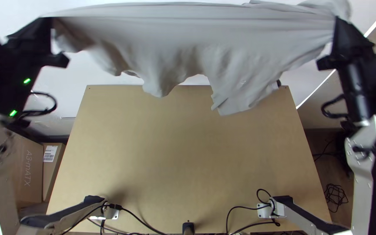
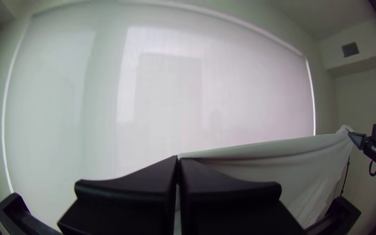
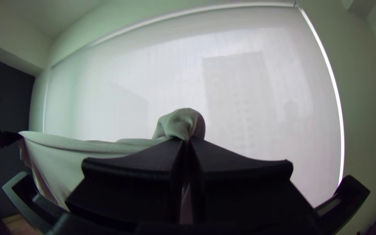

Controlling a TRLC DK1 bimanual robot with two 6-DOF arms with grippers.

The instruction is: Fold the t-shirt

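A pale grey t-shirt (image 1: 188, 43) hangs stretched between both grippers above the table's far edge, its lower part loose and wavy in the top view. My left gripper (image 1: 51, 21) is at its upper left corner, and my right gripper (image 1: 337, 26) at its upper right. In the left wrist view the fingers of the left gripper (image 2: 178, 162) are shut on the end of the shirt's taut edge (image 2: 262, 148). The right wrist view has the right gripper (image 3: 187, 143) shut on cloth, with a small bunch of shirt (image 3: 181, 124) standing above its fingertips.
The wooden table (image 1: 188, 152) lies below, with black cables (image 1: 140, 219) along its near edge. Cardboard boxes (image 1: 29, 169) stand left of it. A large white blind (image 2: 162, 95) covers the wall beyond.
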